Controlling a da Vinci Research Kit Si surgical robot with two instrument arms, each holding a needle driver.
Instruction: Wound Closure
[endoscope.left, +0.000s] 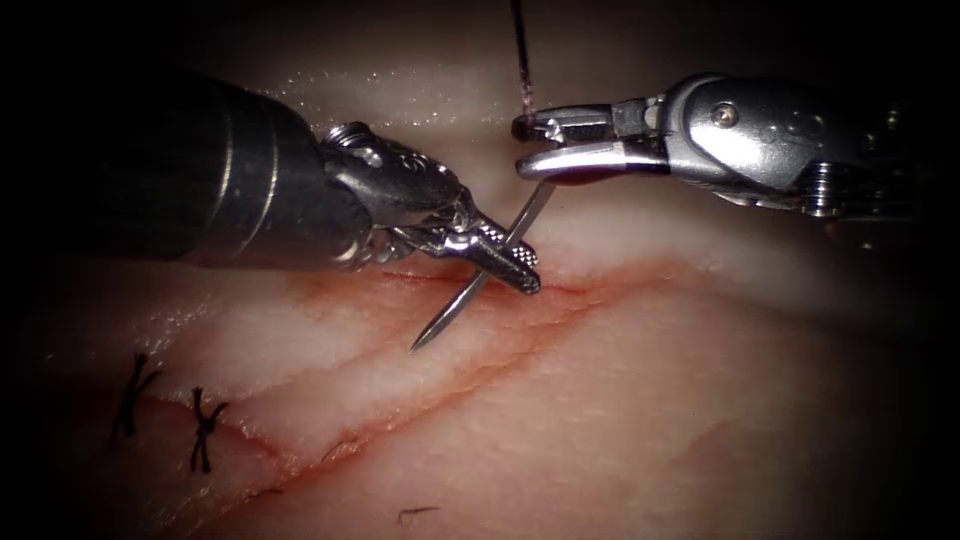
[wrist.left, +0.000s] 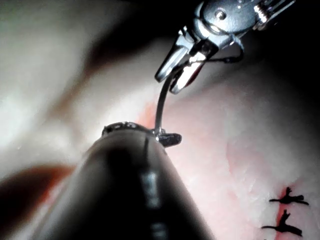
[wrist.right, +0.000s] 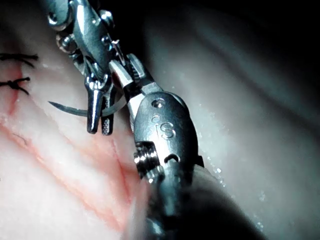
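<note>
My left tool (endoscope.left: 510, 262) is shut on the curved needle (endoscope.left: 455, 305) near the middle of its curve, just above the upper end of the cut (endoscope.left: 430, 385) in the tissue (endoscope.left: 650, 400). The needle is free of the tissue, and its tip points down-left over the cut. Its tail end rises to my right tool (endoscope.left: 525, 145), whose jaws stand parted around it. Black thread (endoscope.left: 520, 50) runs straight up from the right tool. The left wrist view has the needle (wrist.left: 160, 107) rising from my left tool (wrist.left: 167, 137) into the open right tool (wrist.left: 172, 82). The right wrist view has the needle (wrist.right: 65, 107) crossing the left tool (wrist.right: 99, 127).
Two tied black stitches (endoscope.left: 165, 420) close the lower left end of the cut; they also appear as stitches (wrist.left: 287, 212) and stitches (wrist.right: 17, 70). A cut thread end (endoscope.left: 415, 513) lies on the tissue at the front. Red fluid stains the cut's edges.
</note>
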